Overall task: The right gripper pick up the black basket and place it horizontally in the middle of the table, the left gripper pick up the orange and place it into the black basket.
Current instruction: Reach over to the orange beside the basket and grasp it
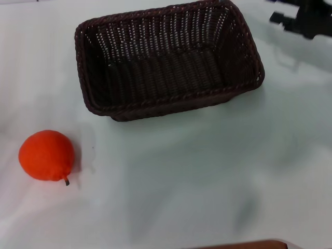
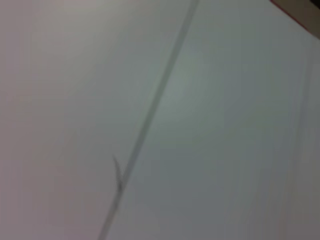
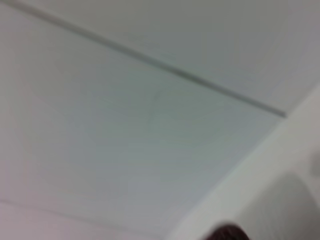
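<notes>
The black basket (image 1: 168, 59) lies lengthwise across the middle back of the table (image 1: 197, 176), open side up and empty. The orange (image 1: 46, 155) sits on the table at the front left, apart from the basket, its dark stem pointing toward the front. My right gripper (image 1: 303, 19) shows only partly at the top right corner, to the right of the basket and clear of it. My left gripper is out of view. Both wrist views show mostly a pale surface with a thin seam.
A brown edge (image 1: 244, 245) runs along the front of the table. A dark rounded shape (image 3: 227, 233) shows at the bottom of the right wrist view.
</notes>
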### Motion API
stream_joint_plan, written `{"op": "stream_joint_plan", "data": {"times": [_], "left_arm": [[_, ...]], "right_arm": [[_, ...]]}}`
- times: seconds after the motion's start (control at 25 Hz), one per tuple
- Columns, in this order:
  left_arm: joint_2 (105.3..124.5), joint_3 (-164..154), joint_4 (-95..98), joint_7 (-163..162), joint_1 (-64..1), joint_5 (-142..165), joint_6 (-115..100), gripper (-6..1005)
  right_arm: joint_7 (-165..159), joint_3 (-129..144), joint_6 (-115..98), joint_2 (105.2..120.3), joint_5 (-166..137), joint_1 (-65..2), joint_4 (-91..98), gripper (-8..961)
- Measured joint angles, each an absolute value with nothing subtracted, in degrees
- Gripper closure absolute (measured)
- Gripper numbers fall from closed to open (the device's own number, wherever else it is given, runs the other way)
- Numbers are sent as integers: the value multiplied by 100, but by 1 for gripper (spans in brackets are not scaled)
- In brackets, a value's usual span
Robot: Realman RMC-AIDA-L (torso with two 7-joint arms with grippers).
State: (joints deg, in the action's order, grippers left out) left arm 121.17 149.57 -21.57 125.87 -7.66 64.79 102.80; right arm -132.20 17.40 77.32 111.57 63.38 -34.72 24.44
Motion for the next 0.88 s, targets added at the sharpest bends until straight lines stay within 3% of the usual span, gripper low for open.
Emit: {"op": "stream_joint_plan", "data": {"times": [0.16, 0.28, 0.88], "left_arm": [[11869, 14491, -2230, 12507, -536, 7100, 10351, 114], [11797, 14374, -2217, 12505, -398, 7622, 10216, 114], [12033, 14364, -2181, 12506, -210, 9034, 8808, 135]], "right_arm": [[-13181, 1707, 7572, 11119, 6822, -3447, 2546, 234], [-13160, 1704, 7312, 11132, 7095, -3466, 2576, 234], [-12603, 1766, 6358, 11366, 7680, -3837, 2573, 237]]}}
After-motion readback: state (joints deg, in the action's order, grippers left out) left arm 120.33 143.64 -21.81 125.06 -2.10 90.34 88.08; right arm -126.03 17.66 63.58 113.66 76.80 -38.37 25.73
